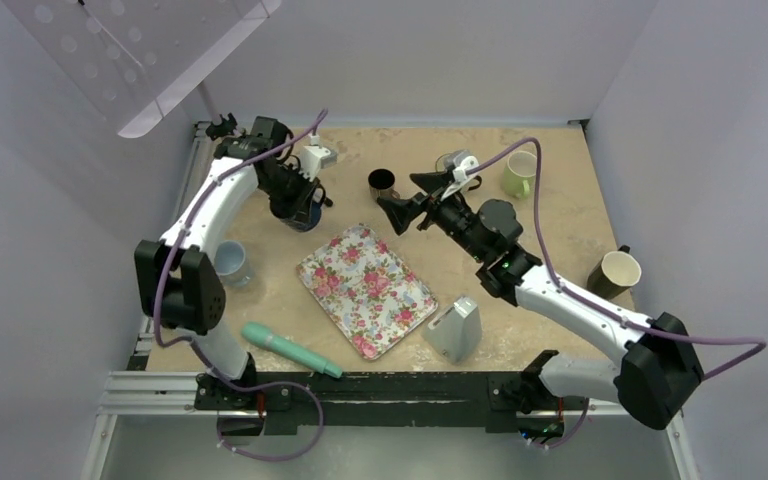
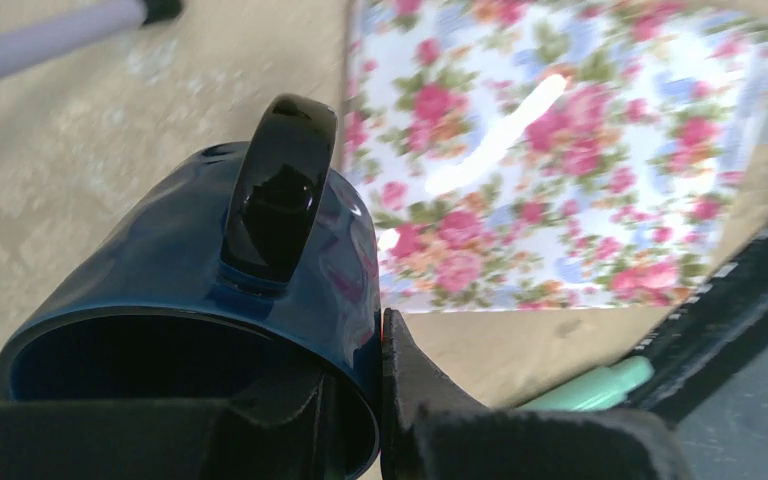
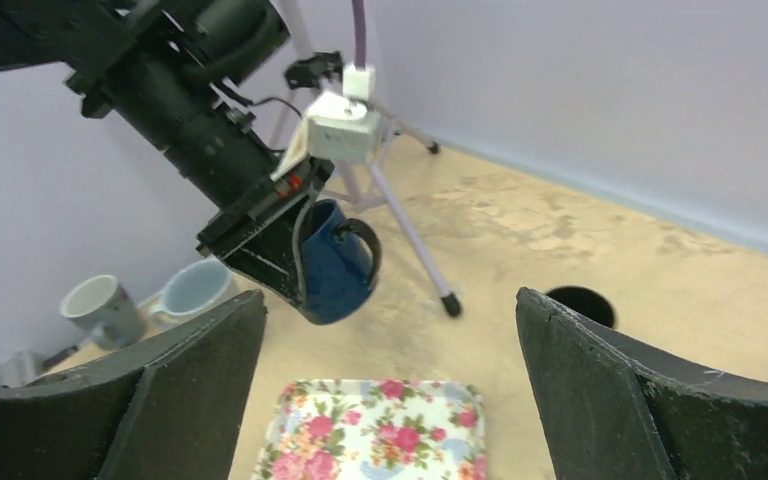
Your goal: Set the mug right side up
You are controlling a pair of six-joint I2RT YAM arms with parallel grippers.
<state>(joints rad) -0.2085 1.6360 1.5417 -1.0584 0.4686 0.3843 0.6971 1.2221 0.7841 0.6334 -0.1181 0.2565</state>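
Note:
The mug (image 1: 303, 214) is dark blue with a black handle and hangs tilted just above the table at the back left. My left gripper (image 1: 295, 203) is shut on its rim, one finger inside the mouth and one outside the wall. In the left wrist view the mug (image 2: 190, 270) fills the lower left, handle on top, with the left gripper (image 2: 375, 335) clamped on its wall. The right wrist view shows the mug (image 3: 338, 265) with its base lower than its mouth. My right gripper (image 1: 392, 213) (image 3: 390, 300) is open and empty, right of the mug and facing it.
A floral tray (image 1: 367, 288) lies mid-table. A light blue mug (image 1: 232, 262) stands left, a black cup (image 1: 382, 182) and green mug (image 1: 520, 175) at the back, a dark mug (image 1: 615, 272) at right. A grey box (image 1: 457, 328) and teal tool (image 1: 290, 350) lie near the front.

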